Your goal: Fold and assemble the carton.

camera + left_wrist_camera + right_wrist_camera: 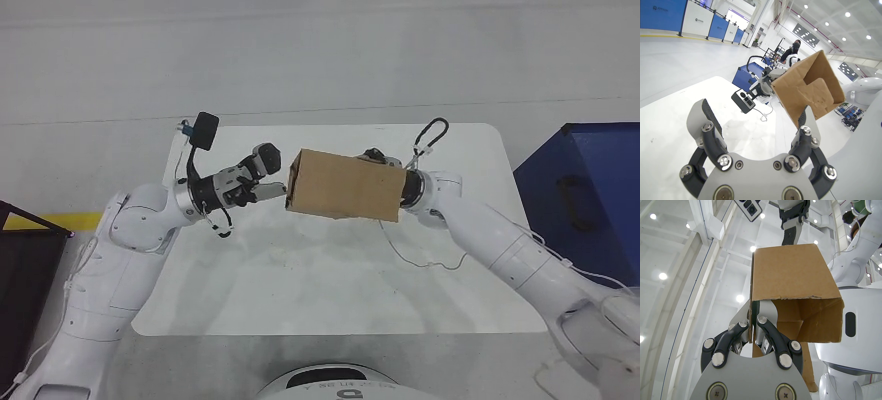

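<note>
You had the carton point(345, 185) aloft, right gripper point(753, 313) clamped on it. The left gripper point(754, 106) gaped empty beside the end flaps point(815, 94), which likely needed pressing in next.

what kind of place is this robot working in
Probably a big indoor hall, maybe a factory floor or robot lab: high white ceiling with round lights, blue and white partition panels along the floor, a white table below the carton.

Place: a large industrial hall or robotics lab.
Ceiling: a high white ceiling point(702, 262) is lit by rows of round lamps point(847, 14).
Floor: a wide pale floor point(668, 56) is marked by a yellow line point(45, 221).
Partitions: blue-and-white panels point(717, 28) are lined up.
Furniture: a white work table point(300, 290) and a blue cabinet point(590, 190).
</note>
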Available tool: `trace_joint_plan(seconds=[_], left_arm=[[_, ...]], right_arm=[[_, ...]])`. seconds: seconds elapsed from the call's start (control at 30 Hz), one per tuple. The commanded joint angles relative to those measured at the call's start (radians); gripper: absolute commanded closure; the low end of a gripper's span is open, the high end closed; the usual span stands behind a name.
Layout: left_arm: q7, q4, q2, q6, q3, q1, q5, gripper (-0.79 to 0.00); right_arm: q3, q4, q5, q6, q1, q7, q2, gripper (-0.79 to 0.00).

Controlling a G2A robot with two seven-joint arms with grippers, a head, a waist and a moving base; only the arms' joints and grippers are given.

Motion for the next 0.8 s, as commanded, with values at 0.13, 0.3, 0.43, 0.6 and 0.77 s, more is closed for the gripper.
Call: trace_joint_plan(seconds=[0.13,0.3,0.43,0.6,0.77], left_arm=[[0.001,-0.008,-0.006,0.024,0.04,-0.028,0.026,-0.785],[0.011,0.008,-0.011,0.027,0.063,-0.044,0.036,-0.785],[0.015,0.017,-0.013,0.026,0.071,-0.052,0.036,-0.785],[0.021,0.021,-0.013,0.021,0.074,-0.057,0.032,-0.785],[0.012,0.035,-0.011,-0.001,0.07,-0.056,-0.018,-0.785]], right_arm=[[0.027,-0.013,-0.026,0.022,-0.018,-0.034,-0.012,0.0],[0.051,-0.016,-0.051,0.045,-0.035,-0.037,-0.02,0.0],[0.068,-0.014,-0.067,0.061,-0.046,-0.039,-0.028,0.0],[0.087,-0.01,-0.084,0.077,-0.057,-0.034,-0.039,0.0],[0.11,-0.003,-0.099,0.092,-0.07,-0.018,-0.048,0.0]])
